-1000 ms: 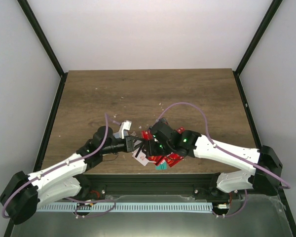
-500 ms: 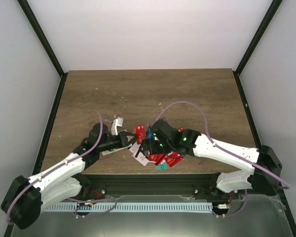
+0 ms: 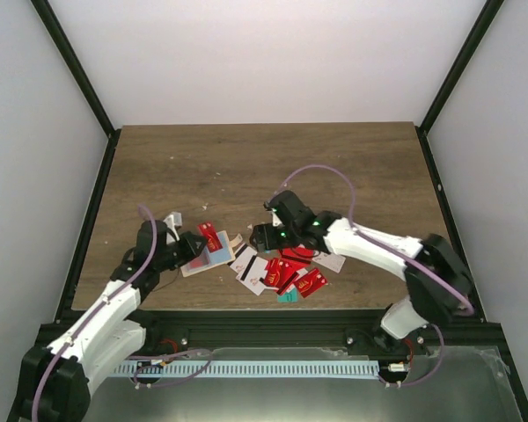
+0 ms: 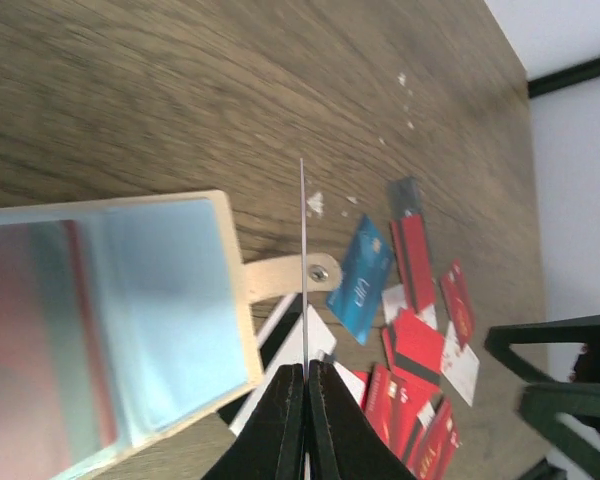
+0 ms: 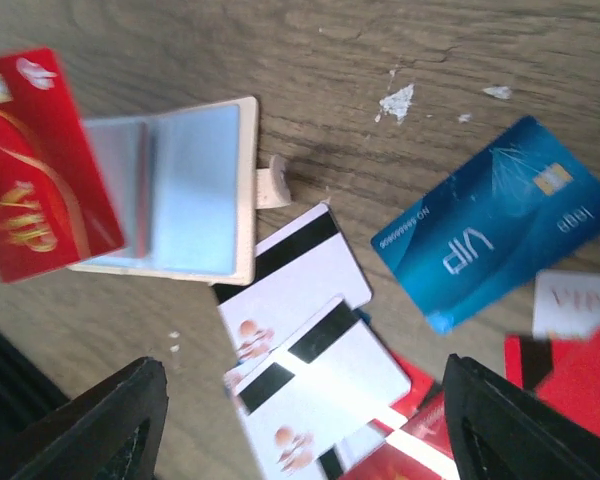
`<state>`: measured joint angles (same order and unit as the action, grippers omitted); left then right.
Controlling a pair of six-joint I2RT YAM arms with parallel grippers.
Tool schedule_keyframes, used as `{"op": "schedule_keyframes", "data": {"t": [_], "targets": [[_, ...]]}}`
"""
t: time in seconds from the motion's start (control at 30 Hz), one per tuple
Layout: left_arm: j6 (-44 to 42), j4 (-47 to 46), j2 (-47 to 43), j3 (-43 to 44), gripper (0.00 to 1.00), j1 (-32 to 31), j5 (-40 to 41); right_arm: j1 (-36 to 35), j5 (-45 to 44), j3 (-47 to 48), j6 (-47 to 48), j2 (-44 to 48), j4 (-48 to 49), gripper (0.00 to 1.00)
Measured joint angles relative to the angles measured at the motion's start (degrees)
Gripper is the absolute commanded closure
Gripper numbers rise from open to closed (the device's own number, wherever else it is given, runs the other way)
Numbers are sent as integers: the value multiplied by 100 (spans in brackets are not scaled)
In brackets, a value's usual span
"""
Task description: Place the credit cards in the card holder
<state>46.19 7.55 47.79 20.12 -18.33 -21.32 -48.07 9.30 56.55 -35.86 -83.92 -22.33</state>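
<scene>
The card holder (image 3: 202, 262) lies open on the table left of the heap, its clear window (image 4: 130, 310) facing up and its snap tab (image 4: 285, 275) pointing at the cards. My left gripper (image 3: 196, 243) (image 4: 305, 365) is shut on a red credit card (image 3: 209, 236), which hangs just over the holder and appears edge-on in the left wrist view and as a red VIP card (image 5: 30, 165) in the right wrist view. The remaining credit cards (image 3: 286, 268) lie in a loose heap. My right gripper (image 3: 262, 236) (image 5: 310, 430) hovers open above two white striped cards (image 5: 310, 330).
A blue card (image 5: 495, 235) (image 4: 365, 280) lies apart at the far edge of the heap. Red cards (image 4: 420, 370) are stacked toward the near table edge, with a teal card (image 3: 287, 297) closest to it. White flecks (image 5: 398, 100) dot the wood.
My left gripper has drawn back to the left with the red card, and the holder now lies spread open there. The right gripper has opened and moved down toward the heap.
</scene>
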Motion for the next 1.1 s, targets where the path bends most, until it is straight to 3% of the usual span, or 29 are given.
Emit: {"op": "schedule_keyframes", "data": {"t": [0.17,0.4,0.5,0.6,0.8,1.03,1.1], "targets": [[-149,557,-413,7,96,164,354,0,177,509,682,-1331,310,32],[-330,874,-391,22,96,308,474,52,385,1093,1316,-2282,754,50],[-369,894,-376,22,96,363,461,118,542,1268,1458,-2507,918,55],[-417,892,-374,22,96,404,448,151,667,1403,1569,-2651,1005,65],[-540,879,-227,35,96,516,323,157,833,1617,1674,-2927,1113,69],[-697,737,55,33,96,686,98,162,907,1626,1722,-3008,1106,96],[-721,640,138,22,96,713,57,162,922,1628,1705,-3016,1117,99]]}}
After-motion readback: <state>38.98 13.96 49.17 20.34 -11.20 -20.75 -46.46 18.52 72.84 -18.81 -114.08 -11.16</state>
